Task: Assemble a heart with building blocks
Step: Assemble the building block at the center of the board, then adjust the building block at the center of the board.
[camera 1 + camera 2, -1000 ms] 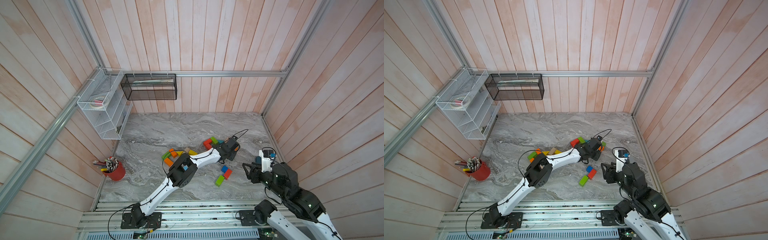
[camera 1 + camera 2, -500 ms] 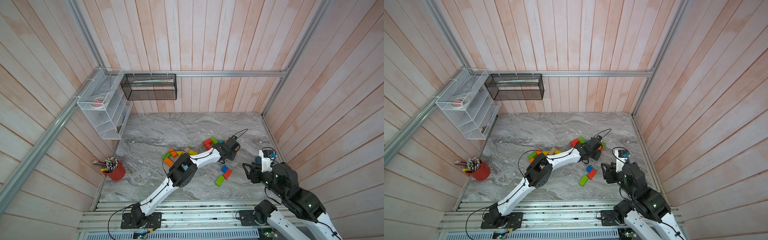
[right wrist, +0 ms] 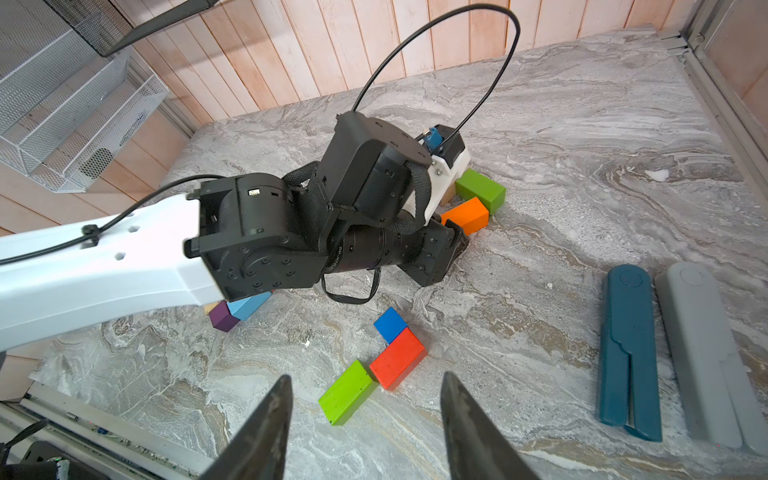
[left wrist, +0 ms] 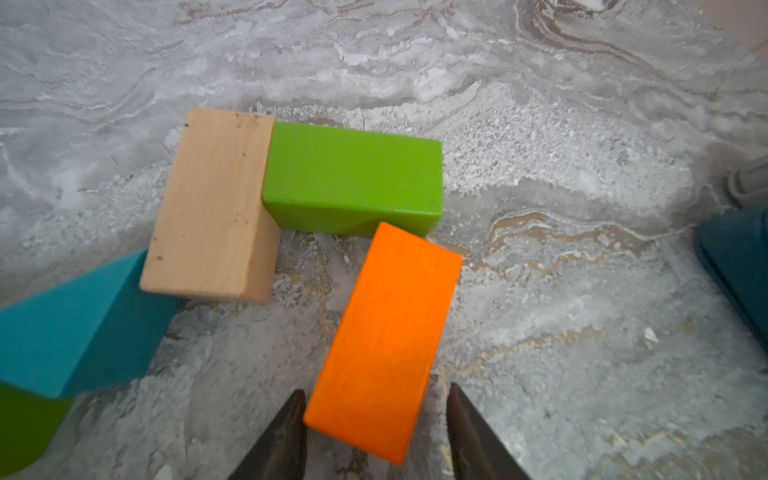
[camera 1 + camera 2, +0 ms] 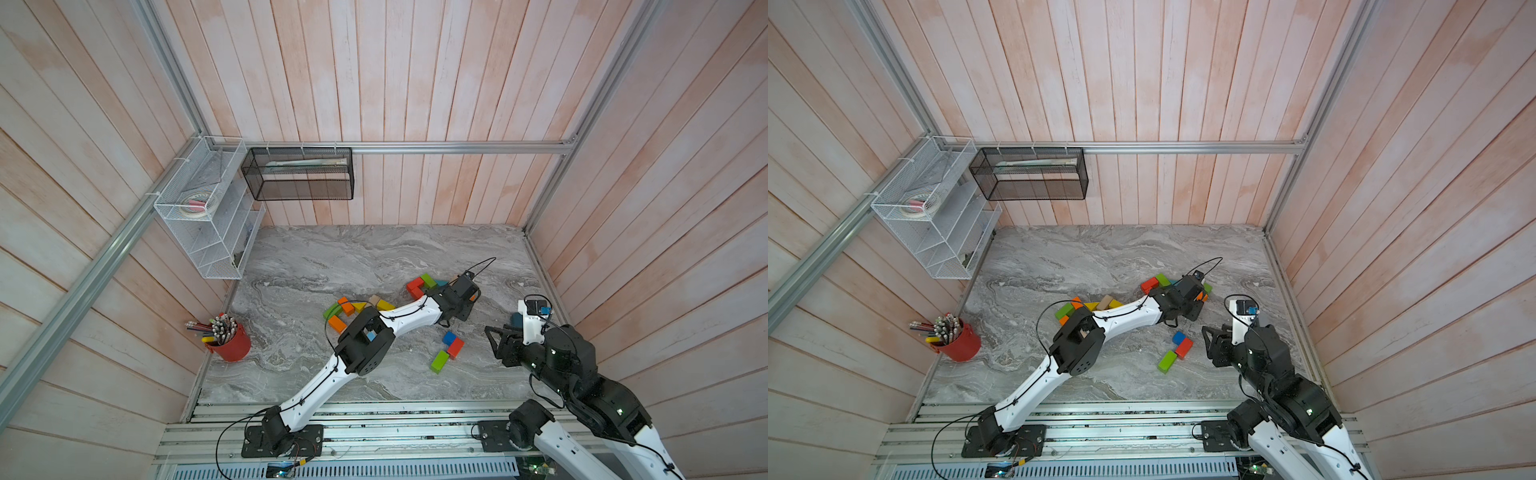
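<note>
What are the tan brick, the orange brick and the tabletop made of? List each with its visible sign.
Tan brick: bare wood, unpainted; grain lines and dark specks show.
Orange brick: probably painted wood; smooth, even satin colour, same shape as the tan one.
Tabletop: grey marble look with brown veins; real stone or a printed surface cannot be told.

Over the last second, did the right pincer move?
No. The right pincer keeps the same gap to the red rectangular wooden brick beside it in a top view.
</note>
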`<action>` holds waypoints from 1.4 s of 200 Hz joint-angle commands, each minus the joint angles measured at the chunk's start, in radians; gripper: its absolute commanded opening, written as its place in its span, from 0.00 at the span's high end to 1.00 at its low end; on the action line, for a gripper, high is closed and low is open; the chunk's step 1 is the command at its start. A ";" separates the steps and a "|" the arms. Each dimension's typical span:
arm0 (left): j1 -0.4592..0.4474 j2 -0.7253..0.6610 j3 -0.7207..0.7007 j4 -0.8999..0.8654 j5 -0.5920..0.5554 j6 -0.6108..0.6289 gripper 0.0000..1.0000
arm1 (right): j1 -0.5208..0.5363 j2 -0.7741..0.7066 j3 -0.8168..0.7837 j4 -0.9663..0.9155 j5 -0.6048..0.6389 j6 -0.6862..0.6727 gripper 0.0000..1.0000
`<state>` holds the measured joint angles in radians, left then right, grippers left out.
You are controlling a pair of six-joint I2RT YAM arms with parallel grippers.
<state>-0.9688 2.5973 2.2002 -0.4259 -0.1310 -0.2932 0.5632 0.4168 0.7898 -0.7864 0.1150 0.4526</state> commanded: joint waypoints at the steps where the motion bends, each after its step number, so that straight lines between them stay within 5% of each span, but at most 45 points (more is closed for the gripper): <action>1: 0.004 -0.008 -0.044 -0.005 0.023 -0.013 0.48 | 0.004 -0.009 0.005 -0.015 0.021 0.011 0.43; 94: 0.004 -0.339 -0.351 0.123 0.107 -0.018 0.48 | 0.004 0.021 0.018 0.066 0.014 0.087 0.44; 157: 0.061 -0.709 -0.709 0.272 0.237 -0.048 0.47 | -0.020 0.249 0.058 0.237 -0.014 0.163 0.47; 182: 0.122 -0.840 -0.822 0.288 0.295 -0.069 0.46 | -0.123 0.356 0.059 0.305 -0.117 0.155 0.49; 221: 0.201 -1.013 -0.900 0.234 0.347 -0.009 0.45 | -0.427 0.506 -0.064 0.500 -0.382 0.166 0.50; 280: 0.319 -1.172 -0.890 0.125 0.495 0.116 0.41 | -0.564 0.763 -0.162 0.771 -0.483 0.161 0.41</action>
<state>-0.6876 1.4689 1.3041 -0.2417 0.2832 -0.2562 0.0158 1.1091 0.6449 -0.1867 -0.2962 0.6132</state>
